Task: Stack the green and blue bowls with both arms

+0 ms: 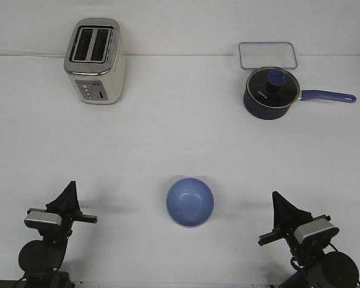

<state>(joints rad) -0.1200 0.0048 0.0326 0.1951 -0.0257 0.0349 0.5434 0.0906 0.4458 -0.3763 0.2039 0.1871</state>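
The light blue bowl stands upright on the white table, near the front and midway between the two arms. No green bowl shows in this view. My left gripper is at the front left, well to the left of the bowl, its fingers together in a point and holding nothing. My right gripper is at the front right, well to the right of the bowl, also closed to a point and empty. Both grippers are apart from the bowl.
A cream and silver toaster stands at the back left. A dark navy saucepan with a glass lid and a long handle pointing right stands at the back right. Behind it lies a clear rectangular container.
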